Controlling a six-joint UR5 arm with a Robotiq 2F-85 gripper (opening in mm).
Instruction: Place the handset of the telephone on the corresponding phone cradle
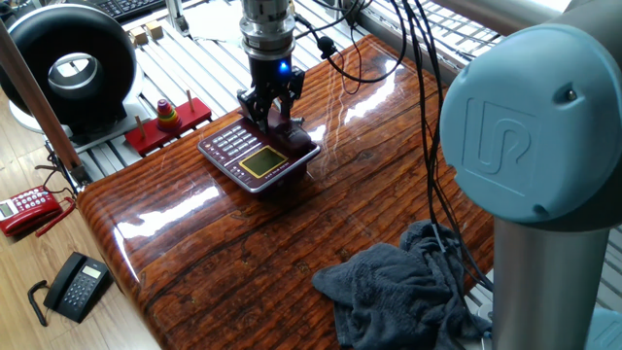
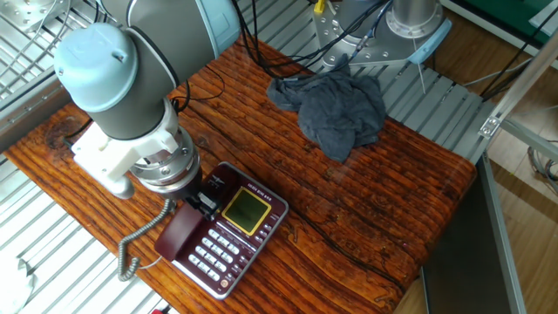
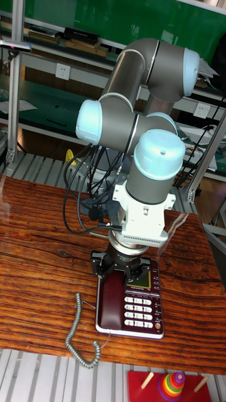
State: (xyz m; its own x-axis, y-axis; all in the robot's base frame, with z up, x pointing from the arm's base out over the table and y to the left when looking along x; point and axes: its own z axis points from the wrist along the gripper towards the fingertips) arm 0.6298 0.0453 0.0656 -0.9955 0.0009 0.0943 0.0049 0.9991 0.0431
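Note:
The maroon telephone point(image 1: 255, 160) point(image 2: 244, 212) point(image 3: 141, 308) sits near the middle of the table's edge. Its yellowish screen faces up. The dark maroon handset point(image 1: 296, 136) point(image 2: 179, 234) point(image 3: 113, 301) lies lengthwise in the phone cradle along the side of the base. My gripper point(image 1: 271, 117) point(image 2: 199, 205) point(image 3: 118, 270) points straight down over the handset's upper end. Its fingers hug both sides of the handset. The grey coiled cord point(image 2: 139, 240) point(image 3: 78, 333) trails off toward the table edge. The cradle itself is covered by the handset.
A crumpled grey cloth point(image 1: 398, 287) point(image 2: 336, 109) lies further along the table. A red ring-stacking toy point(image 1: 167, 119) stands just off the table edge near the phone. On the floor are a small red phone point(image 1: 29, 209) and a black phone point(image 1: 76, 287).

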